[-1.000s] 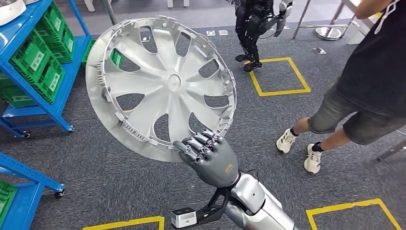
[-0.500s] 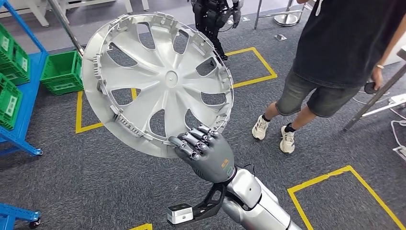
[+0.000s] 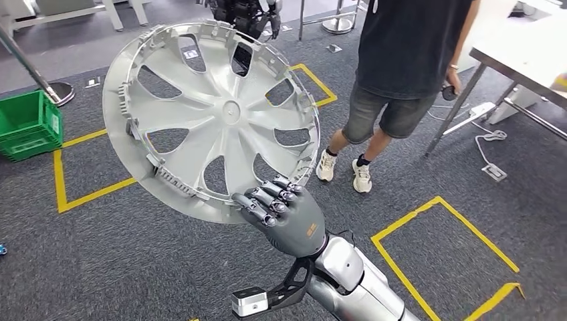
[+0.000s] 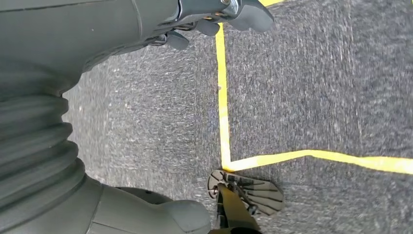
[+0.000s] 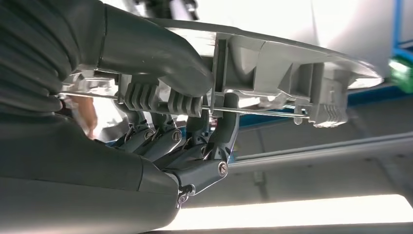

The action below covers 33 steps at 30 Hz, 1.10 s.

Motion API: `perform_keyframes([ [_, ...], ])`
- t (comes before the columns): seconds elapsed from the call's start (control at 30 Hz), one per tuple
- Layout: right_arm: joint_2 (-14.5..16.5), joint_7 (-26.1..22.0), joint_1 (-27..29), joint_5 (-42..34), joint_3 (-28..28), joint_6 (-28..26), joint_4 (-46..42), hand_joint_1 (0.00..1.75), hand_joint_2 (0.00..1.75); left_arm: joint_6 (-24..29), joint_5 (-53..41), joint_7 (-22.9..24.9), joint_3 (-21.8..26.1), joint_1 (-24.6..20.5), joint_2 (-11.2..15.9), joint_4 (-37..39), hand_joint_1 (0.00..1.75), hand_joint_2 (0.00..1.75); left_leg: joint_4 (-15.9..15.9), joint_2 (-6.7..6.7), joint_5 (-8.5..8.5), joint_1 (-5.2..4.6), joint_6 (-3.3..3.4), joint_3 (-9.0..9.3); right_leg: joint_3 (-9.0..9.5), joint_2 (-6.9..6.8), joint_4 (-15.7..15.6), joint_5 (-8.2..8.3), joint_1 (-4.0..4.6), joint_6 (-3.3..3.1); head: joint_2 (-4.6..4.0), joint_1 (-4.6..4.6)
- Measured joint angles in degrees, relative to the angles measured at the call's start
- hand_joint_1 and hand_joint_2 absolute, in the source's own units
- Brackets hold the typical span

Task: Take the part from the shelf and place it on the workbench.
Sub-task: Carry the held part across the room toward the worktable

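Grey carpet underfoot; right hand (image 3: 289,215) grips the silver plastic wheel cover (image 3: 210,120) by its rim, white workbench (image 3: 528,57) not yet reached.

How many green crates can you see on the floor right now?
1: a green crate sits on the carpet at the far left of the head view, beyond the hubcap the right hand holds. Others may be hidden behind the hubcap.

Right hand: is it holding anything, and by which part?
Yes: the right hand grips the silver hubcap at its lower rim, thumb on one face, fingers on the other.
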Motion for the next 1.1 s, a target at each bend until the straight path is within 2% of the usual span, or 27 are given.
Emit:
perform_keyframes([
  [0.03, -0.03, 0.04, 0.01, -0.01, 0.0, 0.02, 0.02, 1.75, 1.75, -0.01, 0.05, -0.03, 0.0, -0.02, 0.02, 0.0, 0.0, 1.75, 0.21, 0.85, -0.01, -0.08, -0.01, -0.23, 1.94, -0.34, -2.53, 1.04, 0.15, -0.2, 0.0, -0.01],
  [0.1, -0.06, 0.1, -0.04, -0.06, 0.0, 0.04, 0.03, 1.75, 1.75, -0.02, 0.14, -0.13, 0.01, -0.09, 0.03, 0.0, 0.0, 1.75, 0.61, 2.39, -0.15, -0.27, -0.21, -0.48, 7.28, -2.4, -10.69, 3.29, 0.7, -0.94, 0.0, -0.03],
  [0.13, -0.06, 0.12, -0.07, -0.1, 0.0, 0.06, 0.03, 1.75, 1.75, -0.02, 0.19, -0.24, 0.01, -0.11, 0.04, 0.0, 0.0, 1.75, 0.74, 3.02, -0.25, -0.36, -0.42, -0.53, 9.08, -3.34, -13.76, 3.95, 0.96, -1.4, 0.0, -0.04],
  [0.17, -0.06, 0.14, -0.09, -0.16, 0.0, 0.07, 0.03, 1.75, 1.75, -0.02, 0.24, -0.34, 0.02, -0.16, 0.05, 0.0, 0.0, 1.75, 0.81, 3.53, -0.31, -0.42, -0.69, -0.51, 9.86, -3.9, -15.31, 4.15, 1.21, -1.85, 0.0, -0.07],
  [0.2, -0.07, 0.2, -0.07, -0.25, 0.0, 0.09, 0.03, 1.75, 1.75, -0.02, 0.27, -0.37, 0.03, -0.22, 0.06, 0.01, 0.0, 1.75, 0.78, 4.0, -0.3, -0.45, -0.98, -0.48, 9.75, -3.77, -15.53, 4.22, 1.38, -2.26, 0.0, -0.1],
  [0.23, -0.07, 0.28, -0.04, -0.35, 0.0, 0.1, 0.03, 1.75, 1.75, -0.02, 0.27, -0.29, 0.04, -0.28, 0.05, 0.01, 0.0, 1.75, 0.74, 4.54, -0.26, -0.43, -1.28, -0.38, 9.6, -3.08, -15.76, 4.5, 1.37, -2.59, 0.0, -0.08],
  [0.27, -0.07, 0.39, 0.04, -0.45, 0.0, 0.12, 0.03, 1.75, 1.75, -0.02, 0.23, -0.12, 0.05, -0.35, 0.05, 0.01, 0.0, 1.75, 0.83, 4.44, -0.35, -0.36, -1.66, -0.38, 9.52, -2.47, -15.99, 4.79, 1.25, -2.91, 0.0, -0.08],
  [0.33, -0.01, 0.58, 0.09, -0.6, 0.0, 0.13, 0.03, 1.75, 1.75, -0.01, 0.16, 0.26, 0.06, -0.38, 0.03, 0.01, 0.0, 1.75, 3.01, 1.89, -2.09, -0.19, -2.39, -1.25, 9.4, -1.33, -16.49, 5.42, 0.82, -3.58, 0.0, -0.22],
  [0.4, 0.12, 0.64, 0.08, -0.65, 0.0, 0.15, 0.03, 1.75, 1.75, 0.01, 0.12, 0.46, 0.1, -0.25, 0.05, 0.02, 0.0, 1.75, 9.44, -1.51, -5.89, 0.18, -2.89, -3.96, 9.14, -0.21, -16.63, 5.79, 0.62, -3.94, 0.0, -0.43],
  [0.43, 0.18, 0.63, 0.11, -0.66, 0.0, 0.16, 0.03, 1.75, 1.75, 0.01, 0.11, 0.51, 0.16, -0.15, 0.08, 0.02, 0.0, 1.75, 13.24, -2.2, -7.58, 0.32, -3.03, -5.59, 8.94, 0.51, -16.6, 5.93, 0.61, -3.96, 0.0, -0.46],
  [0.47, 0.21, 0.6, 0.17, -0.66, 0.0, 0.16, 0.03, 1.75, 1.75, 0.01, 0.11, 0.54, 0.25, -0.05, 0.11, 0.02, 0.0, 1.75, 15.88, -2.44, -8.37, 0.44, -3.14, -6.7, 8.75, 1.32, -16.55, 6.06, 0.6, -3.91, 0.0, -0.46],
  [0.5, 0.21, 0.57, 0.23, -0.65, 0.0, 0.16, 0.03, 1.75, 1.75, 0.0, 0.11, 0.52, 0.32, 0.0, 0.14, 0.02, 0.0, 1.75, 16.54, -2.53, -8.02, 0.55, -3.2, -6.92, 8.62, 2.18, -16.49, 6.19, 0.57, -3.8, 0.0, -0.46],
  [0.53, 0.21, 0.55, 0.28, -0.64, 0.0, 0.16, 0.03, 1.75, 1.75, -0.03, 0.11, 0.44, 0.38, 0.02, 0.16, 0.02, 0.0, 1.75, 14.86, -2.74, -6.57, 0.69, -3.22, -6.01, 8.53, 3.05, -16.42, 6.31, 0.53, -3.65, 0.0, -0.46],
  [0.57, 0.21, 0.54, 0.31, -0.64, 0.0, 0.16, 0.03, 1.75, 1.75, -0.1, 0.11, 0.29, 0.4, 0.01, 0.17, 0.02, 0.0, 1.75, 11.29, -3.37, -4.46, 0.88, -3.22, -4.19, 8.48, 3.89, -16.34, 6.41, 0.45, -3.49, 0.0, -0.45],
  [0.6, 0.23, 0.54, 0.33, -0.64, 0.0, 0.16, 0.03, 1.75, 1.75, -0.28, 0.18, 0.09, 0.42, -0.01, 0.19, 0.02, 0.0, 1.75, 7.2, -5.08, -2.8, 1.14, -3.23, -2.18, 8.39, 4.66, -16.25, 6.53, 0.39, -3.26, 0.0, -0.46],
  [0.67, 0.33, 0.54, 0.32, -0.65, 0.0, 0.16, 0.02, 1.75, 1.75, -1.25, 1.71, -0.54, 0.83, -0.09, 0.21, 0.02, 0.0, 1.75, 1.52, -8.31, -1.18, 1.43, -3.09, 0.27, 7.84, 6.14, -16.1, 6.93, 0.28, -2.52, 0.0, -0.51],
  [0.7, 0.4, 0.52, 0.37, -0.66, 0.0, 0.16, 0.02, 1.75, 1.75, -2.0, 3.5, -0.83, 1.46, -0.18, 0.22, 0.01, 0.0, 1.75, 0.63, -9.16, -1.21, 1.4, -2.88, 0.52, 7.51, 6.89, -16.2, 7.24, 0.19, -2.01, 0.0, -0.54],
  [0.77, 0.48, 0.44, 0.55, -0.68, 0.0, 0.15, 0.01, 1.75, 1.75, -3.3, 7.97, -1.24, 3.57, -0.4, 0.25, -0.02, 0.0, 1.75, 0.25, -7.77, -0.77, 1.19, -2.03, 0.61, 6.96, 8.13, -16.56, 7.88, -0.07, -1.04, 0.0, -0.55],
  [0.8, 0.49, 0.39, 0.61, -0.68, 0.0, 0.15, 0.01, 1.75, 1.75, -3.64, 9.54, -1.29, 4.69, -0.45, 0.28, -0.03, 0.0, 1.75, 0.01, -6.88, -0.47, 1.17, -1.53, 0.69, 6.65, 7.39, -16.29, 7.7, -0.07, -0.78, 0.0, -0.5],
  [0.83, 0.5, 0.32, 0.58, -0.69, 0.0, 0.15, 0.01, 1.75, 1.75, -3.89, 10.55, -1.38, 5.63, -0.46, 0.33, -0.04, 0.0, 1.75, -0.25, -5.89, -0.17, 1.18, -1.05, 0.72, 5.97, 5.78, -15.04, 6.82, 0.03, -0.61, 0.0, -0.4],
  [0.9, 0.52, 0.15, 0.38, -0.68, 0.01, 0.15, 0.02, 1.75, 1.75, -4.43, 11.77, -1.78, 7.06, -0.47, 0.45, -0.07, 0.0, 1.75, -0.46, -3.95, 0.16, 1.0, -0.46, 0.46, 3.26, 1.7, -8.86, 3.13, 0.28, -0.45, 0.0, -0.24],
  [0.93, 0.53, 0.08, 0.31, -0.68, 0.02, 0.15, 0.03, 1.75, 1.75, -4.89, 12.55, -2.09, 7.76, -0.47, 0.53, -0.07, 0.0, 1.75, -0.43, -2.95, 0.19, 0.86, -0.34, 0.28, 1.54, 0.69, -4.74, 1.14, 0.3, -0.32, 0.0, -0.21],
  [0.97, 0.53, 0.07, 0.29, -0.67, 0.02, 0.15, 0.05, 1.75, 1.75, -5.39, 13.3, -2.36, 8.48, -0.48, 0.62, -0.07, 0.0, 1.75, -0.36, -1.94, 0.2, 0.77, -0.29, 0.13, 0.29, 0.31, -1.48, -0.15, 0.29, -0.22, 0.0, -0.21],
  [1.0, 0.53, 0.1, 0.3, -0.67, 0.02, 0.15, 0.07, 1.75, 1.75, -6.0, 13.97, -2.57, 9.16, -0.51, 0.72, -0.07, 0.0, 1.75, -0.29, -0.96, 0.18, 0.71, -0.27, 0.02, 0.02, 0.13, -0.11, -0.42, 0.28, -0.17, 0.0, -0.21],
  [1.03, 0.53, 0.2, 0.3, -0.65, 0.02, 0.16, 0.09, 1.75, 1.75, -6.64, 14.5, -2.69, 9.73, -0.57, 0.79, -0.07, 0.0, 1.75, -0.2, -0.06, 0.15, 0.69, -0.28, -0.06, 0.89, -0.08, -0.98, 0.26, 0.29, -0.17, 0.0, -0.2],
  [1.07, 0.53, 0.32, 0.29, -0.63, 0.02, 0.17, 0.09, 1.75, 1.75, -7.22, 14.86, -2.74, 10.16, -0.67, 0.84, -0.07, 0.0, 1.75, -0.1, 0.78, 0.09, 0.69, -0.33, -0.08, 3.02, -0.59, -4.26, 1.73, 0.3, -0.23, 0.0, -0.2],
  [1.1, 0.54, 0.45, 0.26, -0.58, 0.02, 0.2, 0.09, 1.75, 1.75, -7.74, 15.06, -2.76, 10.5, -0.8, 0.86, -0.07, 0.0, 1.75, 0.03, 1.49, -0.02, 0.64, -0.45, -0.07, 5.62, -1.94, -8.65, 3.04, 0.42, -0.39, 0.0, -0.19],
])
